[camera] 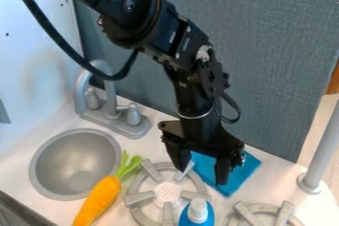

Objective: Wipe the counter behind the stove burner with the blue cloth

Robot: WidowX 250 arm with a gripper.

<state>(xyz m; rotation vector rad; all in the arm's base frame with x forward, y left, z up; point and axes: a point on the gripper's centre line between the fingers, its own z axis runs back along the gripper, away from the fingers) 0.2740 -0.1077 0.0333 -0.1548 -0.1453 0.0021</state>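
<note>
The black gripper [202, 173] hangs from the upper left over the back edge of the left burner, its two fingers spread apart with nothing held between them. Behind and below it lies a flat blue cloth or sheet [246, 171], partly hidden by the fingers. The grey stove burner [139, 197] is just below and left of the gripper. A blue bottle with a white cap [198, 210] stands in front of the burner at the bottom edge. An orange carrot with a green top [100, 200] lies between the sink and the burner.
A round grey sink [39, 170] is at the left, with a grey faucet [109, 118] behind it. A second burner [285, 214] is at the lower right, near a grey post [319, 155]. A blue-grey panel [278, 71] rises behind the counter.
</note>
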